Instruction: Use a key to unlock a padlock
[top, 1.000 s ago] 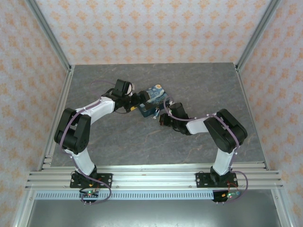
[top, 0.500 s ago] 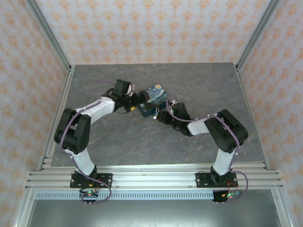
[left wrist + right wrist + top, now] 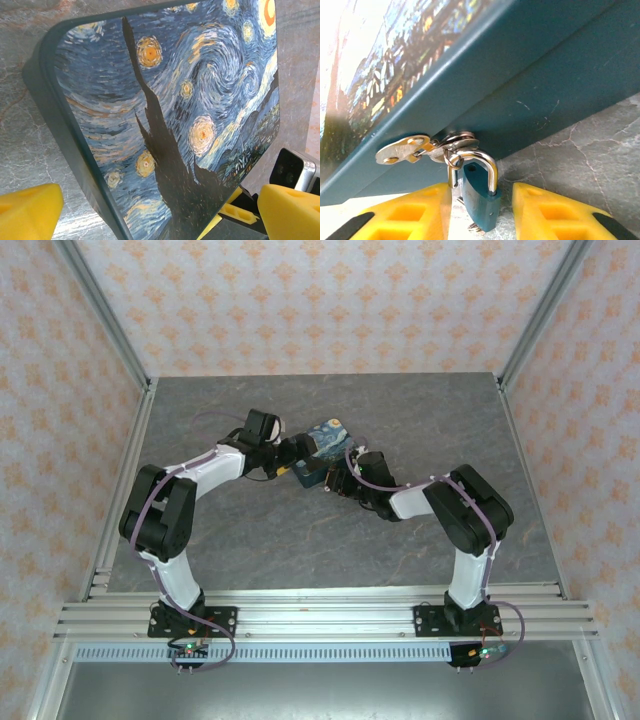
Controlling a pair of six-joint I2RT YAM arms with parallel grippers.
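The small blue padlock hangs by its steel shackle from the fitting on the front of the swirl-painted box. One shackle leg is out of the body and its hole is bare. Under the padlock's bottom pokes a bit of wire ring, which I take for the key's ring; the key itself is hidden. My right gripper is open, with a yellow finger on each side of the padlock and a gap at both. My left gripper is open wide, the box's corner between its fingers.
A flat pale metal piece with holes lies against the box's front beside the shackle; I cannot tell whether it is a hasp or a key. Both arms meet at the box in mid-table. Patterned walls enclose the table.
My right gripper has moved left and closer to the box's front, and its jaws have opened. The left arm and the box have stayed put.
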